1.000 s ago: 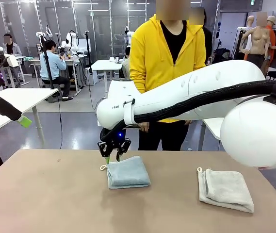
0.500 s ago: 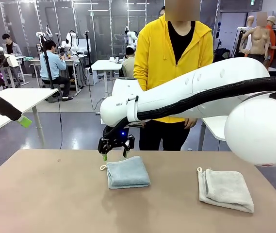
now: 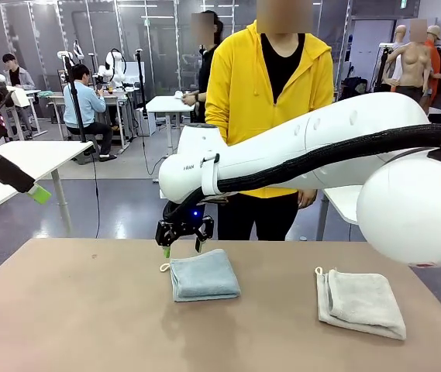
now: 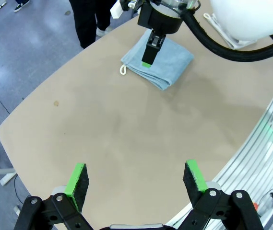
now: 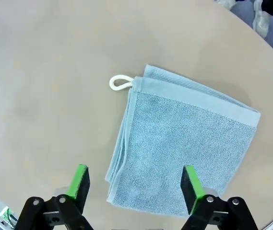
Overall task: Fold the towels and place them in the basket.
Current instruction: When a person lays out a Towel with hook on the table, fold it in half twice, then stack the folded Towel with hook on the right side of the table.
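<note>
Behind the tan table [image 3: 88, 325], other workstations [image 3: 30, 159] fill the lab.

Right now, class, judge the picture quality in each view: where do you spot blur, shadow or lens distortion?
Front view: sharp; the right claw hangs over the blue towel, casting little shadow. Left wrist view: wide-angle lens bows the table edge; left claw crisp. Right wrist view: even light, the terry weave is sharp, with only a thin shadow beside the towel.

Pale blue towel [image 3: 204, 274] with a cream loop [image 5: 119, 82]; light grey towel [image 3: 361, 302]; plain tan table [image 3: 80, 318]; white arm [image 3: 298, 151]; the person's yellow jacket [image 3: 239, 85].
</note>
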{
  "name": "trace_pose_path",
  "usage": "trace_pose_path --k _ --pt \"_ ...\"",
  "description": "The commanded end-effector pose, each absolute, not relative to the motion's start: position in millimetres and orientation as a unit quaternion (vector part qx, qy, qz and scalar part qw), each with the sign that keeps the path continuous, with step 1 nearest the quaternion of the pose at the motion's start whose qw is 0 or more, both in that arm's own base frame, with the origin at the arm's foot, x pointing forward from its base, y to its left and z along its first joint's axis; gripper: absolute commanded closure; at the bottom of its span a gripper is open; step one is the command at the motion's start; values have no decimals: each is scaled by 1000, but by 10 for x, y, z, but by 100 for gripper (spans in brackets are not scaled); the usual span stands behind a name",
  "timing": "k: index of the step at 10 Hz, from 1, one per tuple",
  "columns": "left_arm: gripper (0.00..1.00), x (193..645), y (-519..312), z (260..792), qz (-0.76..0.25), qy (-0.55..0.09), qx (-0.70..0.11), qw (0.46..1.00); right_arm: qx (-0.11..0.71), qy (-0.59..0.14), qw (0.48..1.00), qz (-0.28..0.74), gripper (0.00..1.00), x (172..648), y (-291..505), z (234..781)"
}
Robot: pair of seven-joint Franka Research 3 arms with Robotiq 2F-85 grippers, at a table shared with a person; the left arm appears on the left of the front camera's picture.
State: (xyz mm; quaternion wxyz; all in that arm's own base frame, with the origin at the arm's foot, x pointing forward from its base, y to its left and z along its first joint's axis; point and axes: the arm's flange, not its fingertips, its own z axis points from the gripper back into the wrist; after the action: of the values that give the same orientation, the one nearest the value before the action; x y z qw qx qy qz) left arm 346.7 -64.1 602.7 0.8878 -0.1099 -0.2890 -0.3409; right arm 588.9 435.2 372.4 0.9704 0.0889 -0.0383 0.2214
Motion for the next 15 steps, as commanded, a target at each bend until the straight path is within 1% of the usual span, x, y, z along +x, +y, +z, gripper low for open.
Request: trace_pose_path --k 1,10,11,12,13,14,15 --pt "0 3468 -636 6019 -340 -289 -108 888 88 -38 971 221 4 5897 4347 3728" --pt "0 3468 -636 6019 -340 -289 -108 888 89 -39 970 221 4 5895 4350 3730" --pt "0 3468 -636 6019 -340 -289 -108 888 144 -83 956 242 4 5770 4202 4201" --pt "0 3468 -636 6019 -340 -289 -108 888 165 -103 947 257 4 5615 3940 4490" --pt "0 3468 -636 6019 -340 -289 -108 888 200 -120 940 247 4 5487 3621 4569" --pt "0 3468 -636 6019 -340 -289 -108 888 241 -139 935 222 4 5383 3288 4512" --pt "0 3468 -636 6019 -340 -289 -108 888 265 -149 931 202 4 5308 3053 4431"
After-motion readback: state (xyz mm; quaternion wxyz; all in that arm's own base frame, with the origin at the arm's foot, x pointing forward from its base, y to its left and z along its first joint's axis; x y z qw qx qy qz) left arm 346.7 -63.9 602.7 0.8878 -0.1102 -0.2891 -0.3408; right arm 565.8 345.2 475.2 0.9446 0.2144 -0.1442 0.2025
